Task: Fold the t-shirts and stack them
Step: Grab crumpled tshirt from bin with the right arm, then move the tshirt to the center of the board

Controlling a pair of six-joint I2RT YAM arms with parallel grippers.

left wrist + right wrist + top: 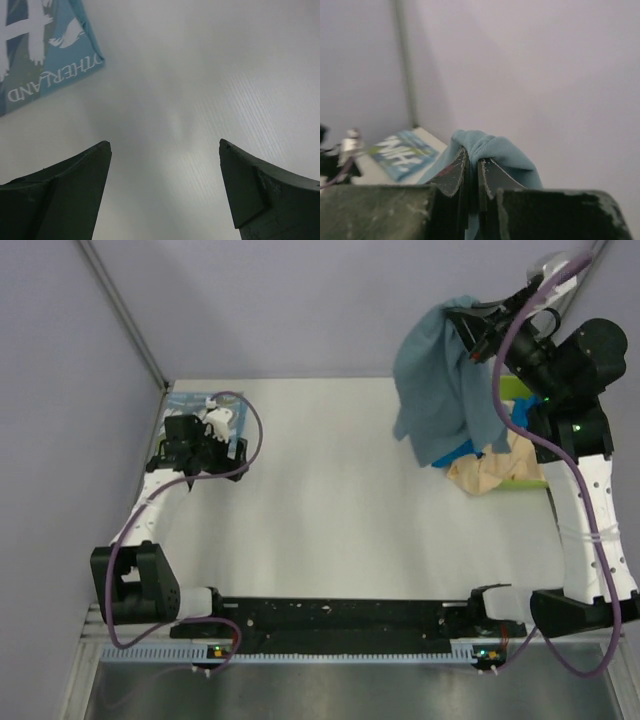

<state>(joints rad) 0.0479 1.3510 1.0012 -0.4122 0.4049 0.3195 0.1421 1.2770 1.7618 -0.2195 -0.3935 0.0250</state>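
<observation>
My right gripper (pixel 468 328) is raised high at the back right, shut on a fold of the dusty slate-blue t-shirt (pixel 438 390), which hangs down in a loose bunch. In the right wrist view the cloth (pixel 495 147) bulges over the closed right gripper (pixel 474 161). Under it lie a bright blue t-shirt (pixel 461 450) and a crumpled cream-beige t-shirt (pixel 495 472). A folded teal t-shirt with white letters (pixel 45 45) lies flat at the back left corner. My left gripper (pixel 205 435) hovers over its near edge, open (pixel 164 145) and holding nothing.
A lime-green tub (pixel 516 390) stands at the back right, partly hidden behind the right arm and the shirts. Lilac walls close off the back and left sides. The white tabletop (pixel 330 510) spreads between the two arms.
</observation>
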